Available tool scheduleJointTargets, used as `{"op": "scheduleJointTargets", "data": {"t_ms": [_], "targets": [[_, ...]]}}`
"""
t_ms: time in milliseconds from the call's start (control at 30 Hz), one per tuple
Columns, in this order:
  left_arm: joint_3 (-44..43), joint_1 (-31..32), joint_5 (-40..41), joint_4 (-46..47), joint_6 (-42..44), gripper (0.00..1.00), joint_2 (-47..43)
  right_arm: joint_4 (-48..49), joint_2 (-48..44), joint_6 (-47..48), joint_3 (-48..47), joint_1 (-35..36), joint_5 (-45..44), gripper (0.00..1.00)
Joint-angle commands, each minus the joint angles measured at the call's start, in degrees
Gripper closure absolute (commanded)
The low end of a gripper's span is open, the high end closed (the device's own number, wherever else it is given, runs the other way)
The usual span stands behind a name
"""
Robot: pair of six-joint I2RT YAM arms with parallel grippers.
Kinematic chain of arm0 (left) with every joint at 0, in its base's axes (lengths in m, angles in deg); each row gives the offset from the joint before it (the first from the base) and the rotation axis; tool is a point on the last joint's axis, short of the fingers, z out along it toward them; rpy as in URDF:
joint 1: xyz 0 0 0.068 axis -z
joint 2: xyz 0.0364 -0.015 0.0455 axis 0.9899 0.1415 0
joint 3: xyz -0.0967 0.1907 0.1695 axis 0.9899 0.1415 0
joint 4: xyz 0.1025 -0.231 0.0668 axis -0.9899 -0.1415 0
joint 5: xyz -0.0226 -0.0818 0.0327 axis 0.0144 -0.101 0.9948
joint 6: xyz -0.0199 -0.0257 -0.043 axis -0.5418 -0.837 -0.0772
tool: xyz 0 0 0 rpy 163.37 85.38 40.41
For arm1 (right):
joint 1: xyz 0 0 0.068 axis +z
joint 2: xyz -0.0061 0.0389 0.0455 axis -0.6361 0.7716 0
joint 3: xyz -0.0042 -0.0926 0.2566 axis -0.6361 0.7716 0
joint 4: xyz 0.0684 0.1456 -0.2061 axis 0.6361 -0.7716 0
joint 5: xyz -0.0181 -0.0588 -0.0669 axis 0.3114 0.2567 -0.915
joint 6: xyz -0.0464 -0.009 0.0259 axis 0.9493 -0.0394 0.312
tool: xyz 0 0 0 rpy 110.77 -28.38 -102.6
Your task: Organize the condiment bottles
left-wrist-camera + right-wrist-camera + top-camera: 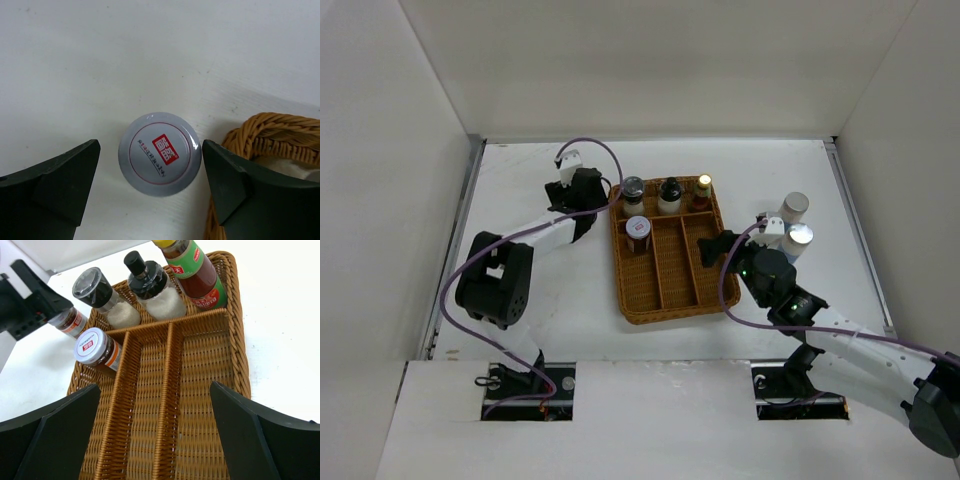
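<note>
A short red-labelled jar (160, 153) stands on the table just left of the wicker tray (665, 300). My left gripper (150, 147) is open and straddles its grey lid from above; the right finger is close to the lid. In the top view this gripper (582, 190) hides the jar. The other short jar (638, 230) stands in the tray's left compartment. The grey-lidded shaker (633, 188), black-capped bottle (670, 192) and red-sauce bottle (703, 188) stand in the back compartment. My right gripper (155, 390) is open and empty above the tray.
Two white silver-lidded canisters (794, 210) (798, 238) stand on the table right of the tray, beside my right wrist. The tray's middle and right long compartments (200, 405) hold nothing. White walls close in the table on three sides.
</note>
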Motion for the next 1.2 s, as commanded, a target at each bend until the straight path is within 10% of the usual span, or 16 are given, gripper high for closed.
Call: {"op": "scheduleJointTargets", "data": {"t_ms": [0,233,600,833,1167], "targets": [[-3.8,-0.6,-2.1,1.2,0.8,0.21,0.9,3.1,-0.3,-0.6,-0.5,0.1,0.5,0.02],[0.8,0.7,-0.5,3.5,0.2,0.55,-3.6,3.1,-0.7,-0.5,-0.4,0.2,0.6,0.01],[11.7,14.5,3.5,-6.6,6.5,0.57,-35.3,3.7,-0.7,-0.6,-0.1,-0.1,0.0,0.02],[13.1,28.3,0.5,-8.3,6.2,0.58,-39.9,3.3,-2.8,-0.3,0.2,-0.5,-1.8,0.07],[19.1,35.8,-3.4,1.7,8.9,0.58,-34.2,1.4,-9.9,0.1,0.5,-0.9,-3.2,0.81]]}}
